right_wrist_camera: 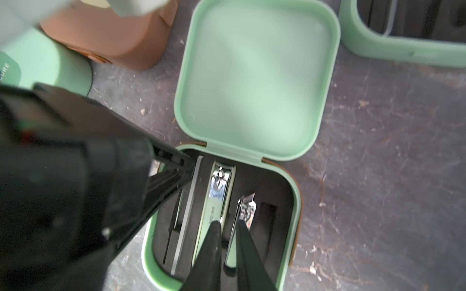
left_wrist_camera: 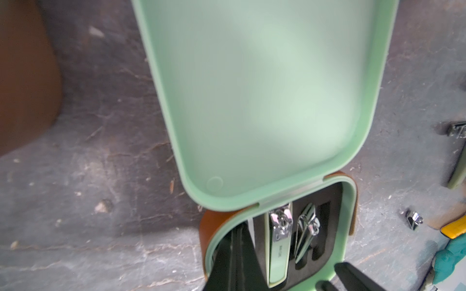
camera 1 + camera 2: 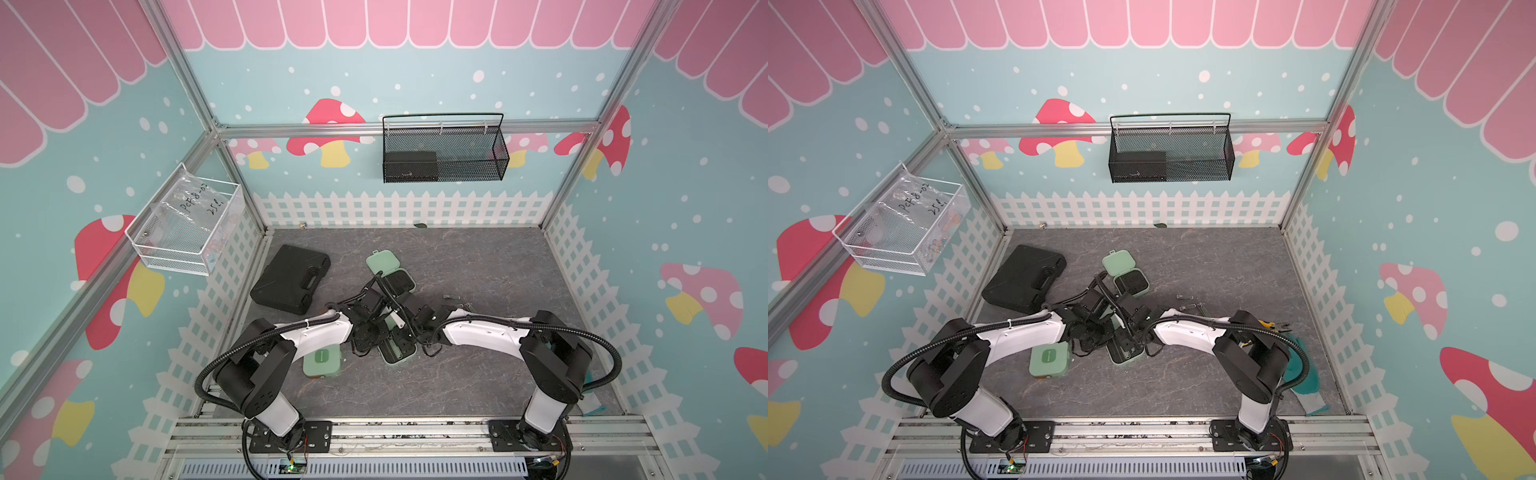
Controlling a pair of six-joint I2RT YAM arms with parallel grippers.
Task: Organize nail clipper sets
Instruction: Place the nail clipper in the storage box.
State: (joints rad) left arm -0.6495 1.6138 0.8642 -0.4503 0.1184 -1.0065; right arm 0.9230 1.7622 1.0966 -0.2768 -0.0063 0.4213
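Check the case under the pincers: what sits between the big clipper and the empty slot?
The small clipper, beside the big clipper. The right wrist view shows it plainly; the left wrist too.

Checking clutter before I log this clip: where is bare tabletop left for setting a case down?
Free: the back-right tabletop, between the loose clippers and the fence; the strip nearer the robot than the closed mint case. Crowded: the centre, from the black case to both open cases.

Grey marbled tabletop: large black handled case, three mint-green rounded-square cases, one brown case, loose small silver clippers.
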